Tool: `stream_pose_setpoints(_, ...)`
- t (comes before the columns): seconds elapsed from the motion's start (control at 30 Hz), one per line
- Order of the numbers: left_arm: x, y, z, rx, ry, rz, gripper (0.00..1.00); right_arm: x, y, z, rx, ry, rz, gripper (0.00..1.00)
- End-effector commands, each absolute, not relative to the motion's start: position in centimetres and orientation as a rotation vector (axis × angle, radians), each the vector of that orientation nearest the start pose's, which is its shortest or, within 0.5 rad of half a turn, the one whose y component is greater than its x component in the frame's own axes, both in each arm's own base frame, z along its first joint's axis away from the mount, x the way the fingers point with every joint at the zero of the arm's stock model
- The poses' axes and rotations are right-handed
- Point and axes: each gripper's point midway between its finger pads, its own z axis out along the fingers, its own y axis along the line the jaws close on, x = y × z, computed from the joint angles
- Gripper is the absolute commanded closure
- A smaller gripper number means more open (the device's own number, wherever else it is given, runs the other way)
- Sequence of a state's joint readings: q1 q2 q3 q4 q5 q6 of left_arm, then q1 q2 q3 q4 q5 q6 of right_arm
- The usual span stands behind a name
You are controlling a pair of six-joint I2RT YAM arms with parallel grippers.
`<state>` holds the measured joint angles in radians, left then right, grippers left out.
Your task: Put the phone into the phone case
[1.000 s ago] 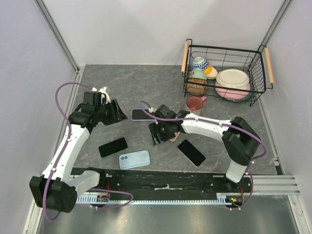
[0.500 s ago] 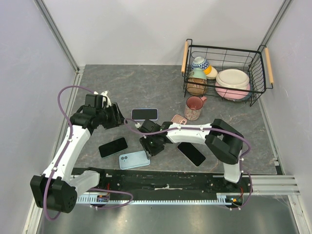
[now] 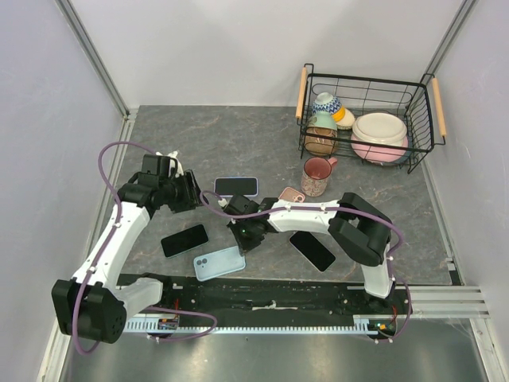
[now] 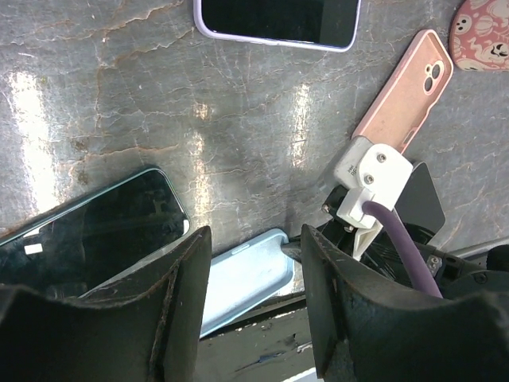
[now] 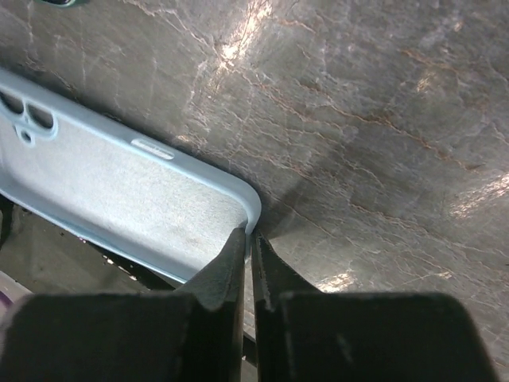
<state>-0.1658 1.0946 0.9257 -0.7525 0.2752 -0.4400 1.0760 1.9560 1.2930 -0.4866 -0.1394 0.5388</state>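
right wrist view: the right gripper (image 5: pixel 247 239), narrowed to a thin slit, pinches the corner rim of a pale blue soft phone case (image 5: pixel 119 191), which lies hollow side up on the grey marbled tabletop (image 5: pixel 358 119) near its front edge. the left gripper (image 4: pixel 254 243) hangs half spread, holding nothing, above a bare black slab phone (image 4: pixel 87 235) close beside the case.
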Motion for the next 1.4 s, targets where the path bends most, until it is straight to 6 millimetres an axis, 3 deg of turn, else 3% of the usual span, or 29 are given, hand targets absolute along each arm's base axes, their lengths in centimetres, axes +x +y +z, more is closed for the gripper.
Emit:
stream_pose_setpoints(0.0,25.8,-11.2,15.5,-0.181,2.510,-0.616,0.45,16.6,39.4,2.0,-0.794,2.752,0.580,0.93)
stream_pose_setpoints(0.13,26.0,-11.5,15.3,-0.180,2.513,-0.632,0.45,17.6,39.3,3.3,-0.783,2.718,0.604,1.00)
stream_pose_setpoints(0.43,26.3,-11.7,14.1,-0.174,2.553,-0.637,0.45,20.1,37.8,7.4,-0.746,2.636,0.671,1.00)
stream_pose_setpoints(0.57,26.4,-11.8,13.4,-0.182,2.570,-0.643,0.45,21.5,37.0,8.1,-0.684,2.645,0.713,1.00)
stream_pose_setpoints(0.83,26.8,-11.9,12.8,-0.178,2.586,-0.642,0.45,25.2,35.1,6.8,-0.482,2.689,0.766,1.00)
stream_pose_setpoints(1.0,27.0,-11.9,12.5,-0.180,2.600,-0.641,0.45,27.6,35.1,6.2,-0.310,2.671,0.874,1.00)
stream_pose_setpoints(1.37,27.4,-12.0,11.9,-0.176,2.618,-0.640,0.45,31.0,34.7,4.4,-0.065,2.651,0.914,1.00)
